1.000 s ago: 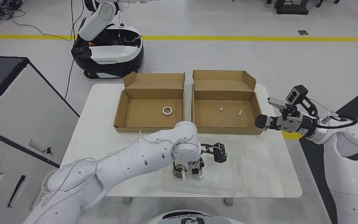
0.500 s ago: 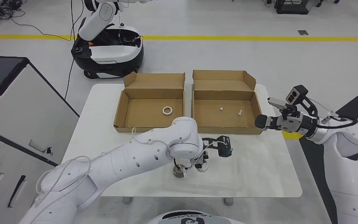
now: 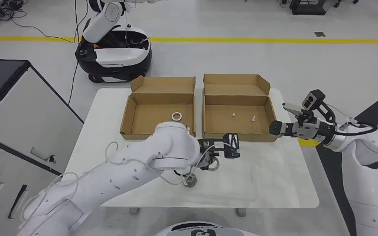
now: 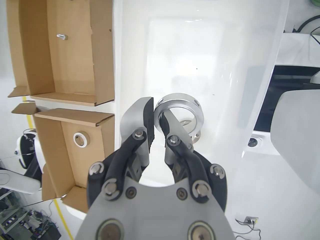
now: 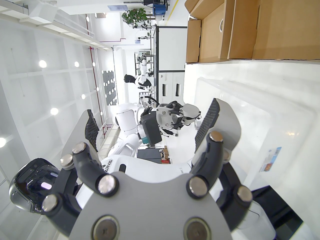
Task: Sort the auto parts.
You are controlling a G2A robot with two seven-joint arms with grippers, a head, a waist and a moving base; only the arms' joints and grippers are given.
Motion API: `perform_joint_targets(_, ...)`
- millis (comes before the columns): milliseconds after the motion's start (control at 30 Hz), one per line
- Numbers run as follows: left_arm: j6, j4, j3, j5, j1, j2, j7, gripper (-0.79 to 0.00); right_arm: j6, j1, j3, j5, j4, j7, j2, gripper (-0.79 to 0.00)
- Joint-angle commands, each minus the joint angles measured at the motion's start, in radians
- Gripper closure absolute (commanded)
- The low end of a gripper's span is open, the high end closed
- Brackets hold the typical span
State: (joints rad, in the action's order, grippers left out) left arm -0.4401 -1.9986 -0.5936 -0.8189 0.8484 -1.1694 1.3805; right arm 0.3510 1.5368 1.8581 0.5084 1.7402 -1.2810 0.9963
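Note:
My left gripper (image 4: 157, 116) is shut on a silver metal ring (image 4: 180, 111), one finger inside it and one outside. The ring hangs above a smaller flanged metal part (image 4: 193, 132) lying in a clear shallow tray (image 4: 275, 51). In the top view this gripper (image 3: 208, 163) hovers over the table's front middle, with that part (image 3: 189, 180) just below it. The left cardboard box (image 3: 147, 118) holds a white ring (image 3: 175, 116). Two small bolts (image 3: 234, 114) (image 3: 254, 117) lie in the right box (image 3: 224, 124). My right gripper (image 3: 276, 128) stands open and empty off the right box's near corner.
The two open boxes sit side by side at the table's (image 3: 277, 177) far half, flaps raised. Another robot base (image 3: 115, 56) stands behind the table and a grey cabinet (image 3: 23, 118) to its left.
My left gripper has risen from the table's front with the silver ring in it and moved slightly towards the boxes. The right arm has stayed still.

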Motion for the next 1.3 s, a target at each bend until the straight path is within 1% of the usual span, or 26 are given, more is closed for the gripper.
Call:
perform_joint_targets(0,-0.024,-0.032,-0.033,-0.013,0.027,0.023,-0.025,0.000,0.000,0.000,0.000,0.000,0.000,0.000,0.000,-0.785)
perform_joint_targets(133,-0.082,-0.102,-0.118,-0.035,0.088,0.073,-0.083,0.000,0.000,0.000,0.000,0.000,0.000,0.000,0.000,-0.785)
perform_joint_targets(300,-0.163,-0.185,-0.239,-0.061,0.187,0.135,-0.164,0.000,0.000,0.000,0.000,0.000,0.000,0.000,0.000,-0.785)
perform_joint_targets(400,-0.227,-0.222,-0.317,-0.050,0.247,0.166,-0.228,0.000,0.000,0.000,0.000,0.000,0.000,0.000,0.000,-0.785)
perform_joint_targets(567,-0.381,-0.247,-0.479,0.008,0.348,0.202,-0.399,0.000,0.000,0.000,0.000,0.000,0.000,0.000,0.000,-0.785)
perform_joint_targets(700,-0.509,-0.245,-0.599,0.031,0.422,0.221,-0.556,0.000,0.000,0.000,0.000,0.000,0.000,0.000,0.000,-0.785)
perform_joint_targets(767,-0.562,-0.242,-0.654,0.029,0.453,0.228,-0.627,0.000,0.000,0.000,0.000,0.000,0.000,0.000,0.000,-0.785)
perform_joint_targets(800,-0.572,-0.240,-0.677,0.024,0.468,0.232,-0.656,0.000,0.000,0.000,0.000,0.000,0.000,0.000,0.000,-0.785)
perform_joint_targets(900,-0.572,-0.249,-0.717,0.013,0.499,0.243,-0.743,0.000,0.000,0.000,0.000,0.000,0.000,0.000,0.000,-0.785)
perform_joint_targets(1033,-0.572,-0.242,-0.744,-0.010,0.514,0.263,-0.849,0.000,0.000,0.000,0.000,0.000,0.000,0.000,0.000,-0.785)
perform_joint_targets(1133,-0.572,-0.226,-0.747,-0.015,0.509,0.279,-0.941,0.000,0.000,0.000,0.000,0.000,0.000,0.000,0.000,-0.785)
perform_joint_targets(1267,-0.572,-0.203,-0.732,-0.017,0.482,0.304,-1.073,0.000,0.000,0.000,0.000,0.000,0.000,0.000,0.000,-0.785)
